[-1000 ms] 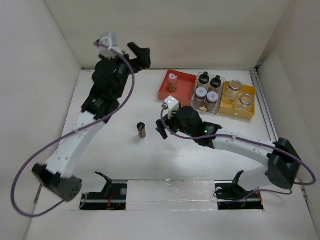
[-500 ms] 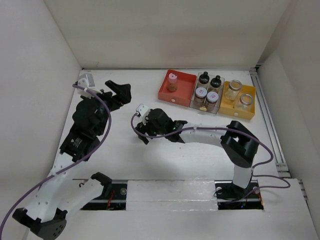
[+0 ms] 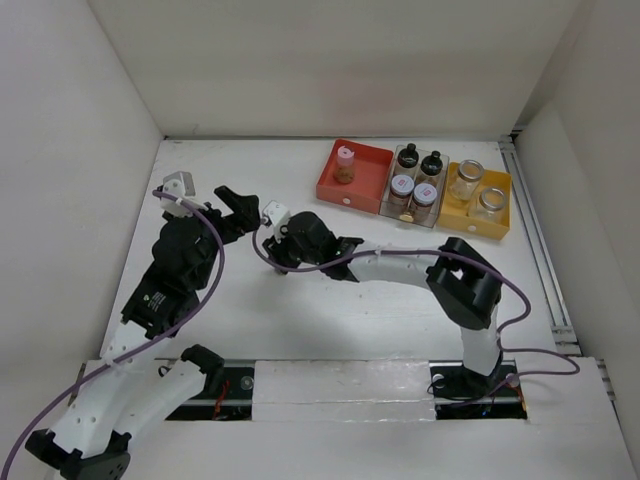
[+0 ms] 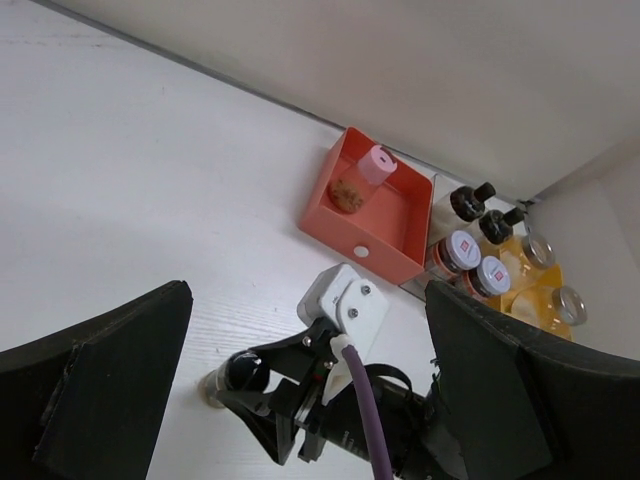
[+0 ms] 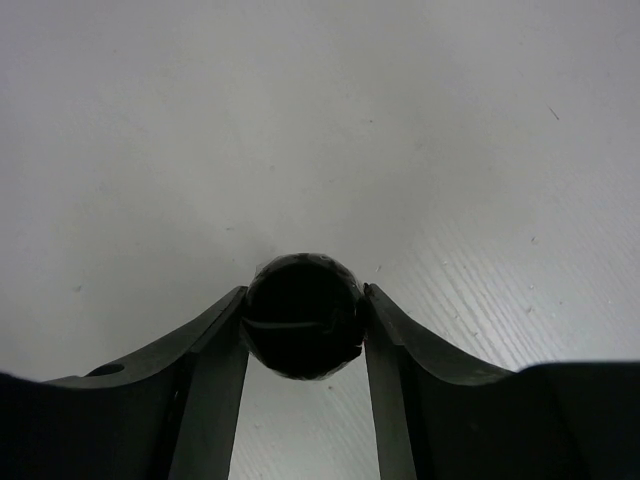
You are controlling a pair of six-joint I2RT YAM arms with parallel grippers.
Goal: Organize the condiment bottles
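A black-capped condiment bottle [image 4: 240, 373] stands on the white table left of centre. My right gripper [image 5: 303, 318] is shut on its black cap [image 5: 303, 315], with both fingers touching the cap's sides. From above, the right gripper [image 3: 283, 256] hides most of this bottle. My left gripper [image 3: 243, 210] hangs open just left of it and holds nothing. A pink-capped bottle [image 3: 344, 163] stands in the red tray [image 3: 372, 188]. Two black-capped bottles [image 3: 408, 156] and two with reddish-silver lids [image 3: 401, 187] fill the clear tray. Two glass jars [image 3: 465, 178] stand in the yellow tray [image 3: 500, 222].
The three trays stand in a row at the back right, close to the back wall. White walls close in the table on the left, back and right. The right arm [image 3: 400, 268] stretches across the table's middle.
The right arm reached left to the lone bottle and its jaws closed on the cap. The left arm drew back from the far wall and lowered toward the table.
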